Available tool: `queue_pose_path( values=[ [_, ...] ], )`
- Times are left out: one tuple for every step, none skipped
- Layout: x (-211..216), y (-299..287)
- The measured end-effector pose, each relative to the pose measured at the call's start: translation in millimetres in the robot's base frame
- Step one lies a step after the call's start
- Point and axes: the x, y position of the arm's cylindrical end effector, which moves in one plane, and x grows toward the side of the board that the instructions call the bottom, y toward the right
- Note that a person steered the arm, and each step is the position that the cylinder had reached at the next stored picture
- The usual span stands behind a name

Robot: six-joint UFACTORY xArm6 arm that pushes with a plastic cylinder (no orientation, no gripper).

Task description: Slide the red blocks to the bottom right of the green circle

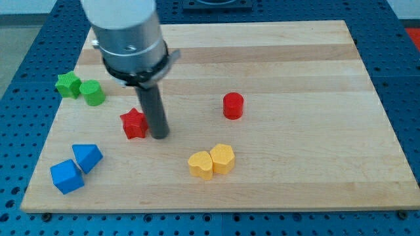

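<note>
The green circle block (93,93) sits at the view's left, touching a green star (67,84) on its left. The red star (134,124) lies below and right of the green circle. My tip (159,136) rests against the red star's right side. The red cylinder (233,105) stands alone near the board's middle, well to the right of my tip.
Two blue blocks (86,157) (67,176) lie at the view's bottom left. Two yellow blocks (201,164) (222,158) touch each other at the bottom centre. The wooden board (295,164) ends at a blue pegboard surround.
</note>
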Motion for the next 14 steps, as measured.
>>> queue_pose_path(
  values=[
    [-18,-74],
    [-47,-121],
    [-57,-80],
    [-95,5],
    [-128,121],
    [-95,196],
    [-81,182],
    [-61,94],
    [-44,127],
    [-34,61],
    [-35,-54],
    [-27,-90],
    [-8,-97],
    [33,-155]
  ],
)
